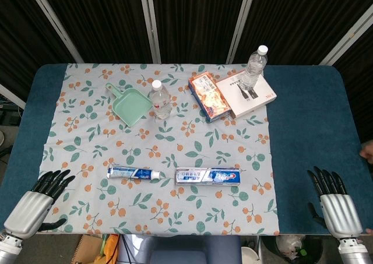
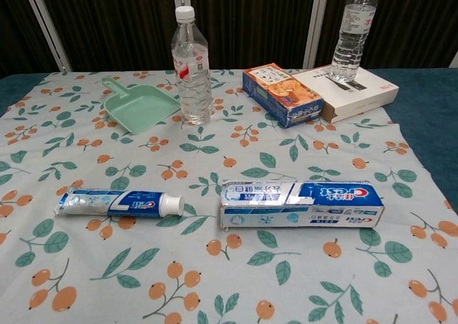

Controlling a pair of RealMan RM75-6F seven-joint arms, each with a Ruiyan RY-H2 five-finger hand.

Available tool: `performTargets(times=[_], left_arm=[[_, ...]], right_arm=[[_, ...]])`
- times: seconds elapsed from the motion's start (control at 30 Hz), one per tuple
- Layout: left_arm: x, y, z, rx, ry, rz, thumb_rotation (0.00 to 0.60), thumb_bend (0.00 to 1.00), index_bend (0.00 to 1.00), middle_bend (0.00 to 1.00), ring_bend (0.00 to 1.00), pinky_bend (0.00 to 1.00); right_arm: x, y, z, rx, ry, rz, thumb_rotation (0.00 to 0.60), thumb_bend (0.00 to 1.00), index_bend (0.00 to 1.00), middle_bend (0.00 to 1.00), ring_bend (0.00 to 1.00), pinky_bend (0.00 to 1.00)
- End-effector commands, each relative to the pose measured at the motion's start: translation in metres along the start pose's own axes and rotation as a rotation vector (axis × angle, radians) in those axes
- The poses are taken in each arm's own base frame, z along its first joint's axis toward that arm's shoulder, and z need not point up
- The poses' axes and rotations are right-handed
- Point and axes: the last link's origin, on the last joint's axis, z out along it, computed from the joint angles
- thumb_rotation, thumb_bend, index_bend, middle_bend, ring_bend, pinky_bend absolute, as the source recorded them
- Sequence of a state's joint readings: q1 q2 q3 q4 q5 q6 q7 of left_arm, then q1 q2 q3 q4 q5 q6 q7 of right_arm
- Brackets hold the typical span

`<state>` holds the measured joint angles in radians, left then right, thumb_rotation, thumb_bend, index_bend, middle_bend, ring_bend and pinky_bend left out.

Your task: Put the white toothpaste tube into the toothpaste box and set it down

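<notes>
The white and blue toothpaste tube lies flat on the patterned cloth, cap pointing right. Just right of it lies the toothpaste box, lengthwise, its left end facing the cap with a small gap between them. My left hand hovers at the near left corner of the table, fingers apart and holding nothing. My right hand hovers at the near right over the blue table, fingers likewise apart and empty. Both hands are far from tube and box and show only in the head view.
Further back stand a green dustpan, a water bottle, an orange-blue snack box and a white box with a second bottle on it. The cloth covers part of the blue table.
</notes>
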<state>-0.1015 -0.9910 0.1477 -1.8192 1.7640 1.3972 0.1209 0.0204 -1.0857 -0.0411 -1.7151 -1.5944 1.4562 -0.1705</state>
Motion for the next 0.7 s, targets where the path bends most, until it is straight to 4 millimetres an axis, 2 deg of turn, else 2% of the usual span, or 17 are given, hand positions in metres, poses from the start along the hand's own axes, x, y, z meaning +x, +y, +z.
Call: performTargets(times=[0.03,0.37,0.5,0.6,0.7], left_arm=[[0.000,0.000,0.000,0.000,0.001,0.000,0.600,0.02,0.00,0.00,0.00,0.04],[0.000,-0.001,0.000,0.002,0.000,0.000,0.600,0.02,0.00,0.00,0.00,0.04],[0.000,-0.001,0.001,0.007,-0.002,-0.007,0.600,0.02,0.00,0.00,0.00,0.04],[0.000,-0.001,0.000,0.005,-0.004,-0.006,0.600,0.02,0.00,0.00,0.00,0.04],[0.001,-0.001,-0.001,0.004,-0.004,-0.011,0.600,0.02,0.00,0.00,0.00,0.04]], right_arm=[[0.000,0.000,0.000,0.000,0.000,0.000,0.600,0.42,0.00,0.00,0.00,0.00],[0.000,-0.001,0.001,0.002,-0.002,0.005,0.600,0.42,0.00,0.00,0.00,0.00],[-0.003,-0.003,0.002,0.012,-0.011,0.014,0.600,0.37,0.00,0.00,0.00,0.00],[-0.003,-0.008,0.005,0.027,-0.013,0.042,0.600,0.35,0.00,0.00,0.00,0.00],[0.000,-0.022,0.014,0.072,-0.017,0.104,0.600,0.35,0.00,0.00,0.00,0.00]])
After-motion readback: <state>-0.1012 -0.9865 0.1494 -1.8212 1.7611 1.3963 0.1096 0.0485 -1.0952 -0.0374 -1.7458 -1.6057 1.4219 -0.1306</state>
